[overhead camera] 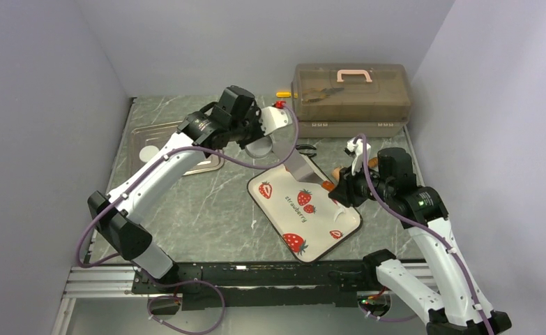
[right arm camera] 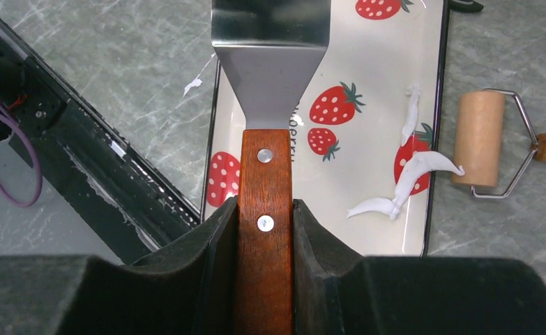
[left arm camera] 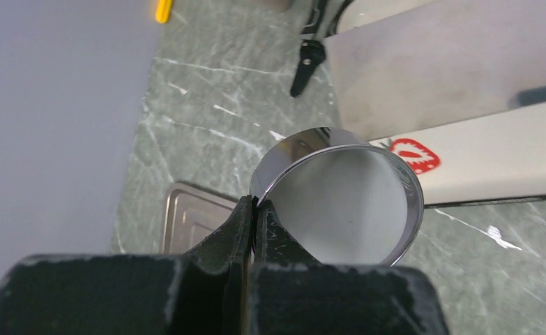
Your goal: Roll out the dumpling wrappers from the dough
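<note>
Right gripper point(right arm camera: 265, 209): clamped on the brown wooden handle of a spatula point(right arm camera: 266, 63), jaws part-way apart with the handle filling the gap; the steel blade hung over the strawberry plate point(right arm camera: 367, 84).
Left gripper point(left arm camera: 254, 209): pinched almost fully together on the rim of a shiny metal ring point(left arm camera: 294, 148), held in the air just past the plate's far corner.
Dough point(right arm camera: 413, 178): thin, torn white strips, matte and smeared, not a round lump; they lay on the plate along the edge nearest the roller.
Dough fleck point(right arm camera: 193, 85): small white scrap on the marble-look table, just off the plate's opposite edge.
Plate contents: only the dough strips, among printed red strawberries.
Roller point(right arm camera: 478, 137): pale wooden cylinder in a wire frame, on the table just beside the plate's dough edge.
Box point(overhead camera: 350, 94): brownish see-through case with a pink handle, beyond the plate; dim tool shapes inside, unclear.
Metal tray point(overhead camera: 207, 166): left of the plate, well apart; a pale round patch point(overhead camera: 146, 150) on it, too faint to identify.
</note>
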`<control>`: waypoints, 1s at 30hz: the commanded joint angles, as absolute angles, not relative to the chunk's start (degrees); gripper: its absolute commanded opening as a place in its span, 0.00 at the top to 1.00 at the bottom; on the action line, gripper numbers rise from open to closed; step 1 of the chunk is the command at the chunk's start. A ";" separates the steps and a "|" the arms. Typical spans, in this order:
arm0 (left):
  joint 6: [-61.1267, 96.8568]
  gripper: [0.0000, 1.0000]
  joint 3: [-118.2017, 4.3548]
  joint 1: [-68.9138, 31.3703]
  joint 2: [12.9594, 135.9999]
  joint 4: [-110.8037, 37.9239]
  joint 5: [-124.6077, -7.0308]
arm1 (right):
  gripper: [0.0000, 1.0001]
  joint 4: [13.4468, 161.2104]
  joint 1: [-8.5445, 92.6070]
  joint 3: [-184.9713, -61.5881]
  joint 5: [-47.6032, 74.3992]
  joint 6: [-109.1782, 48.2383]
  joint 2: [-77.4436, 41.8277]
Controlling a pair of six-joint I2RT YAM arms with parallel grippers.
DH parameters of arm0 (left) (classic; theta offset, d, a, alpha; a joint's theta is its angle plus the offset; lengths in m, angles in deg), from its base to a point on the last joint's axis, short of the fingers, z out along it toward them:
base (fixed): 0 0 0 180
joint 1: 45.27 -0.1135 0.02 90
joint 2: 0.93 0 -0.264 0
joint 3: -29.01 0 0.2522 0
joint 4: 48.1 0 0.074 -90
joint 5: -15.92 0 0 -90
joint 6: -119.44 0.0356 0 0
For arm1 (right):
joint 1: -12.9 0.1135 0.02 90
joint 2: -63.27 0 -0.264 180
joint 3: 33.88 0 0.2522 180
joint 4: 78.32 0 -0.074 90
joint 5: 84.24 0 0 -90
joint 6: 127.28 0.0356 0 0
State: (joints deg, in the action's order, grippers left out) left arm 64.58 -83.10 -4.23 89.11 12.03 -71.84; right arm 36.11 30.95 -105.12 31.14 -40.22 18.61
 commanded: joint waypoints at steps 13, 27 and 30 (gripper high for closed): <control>67.62 1.00 -79.70 -3.10 91.03 -3.67 -89.85 | 1.00 34.79 30.66 -116.54 35.74 -31.35 18.17; 65.02 1.00 -78.80 0.60 90.93 -5.54 -91.15 | 1.00 38.23 30.81 -114.70 44.46 -29.45 16.24; 64.84 1.00 -78.73 0.85 90.71 -5.03 -91.12 | 1.00 39.53 30.90 -114.46 44.56 -29.50 14.98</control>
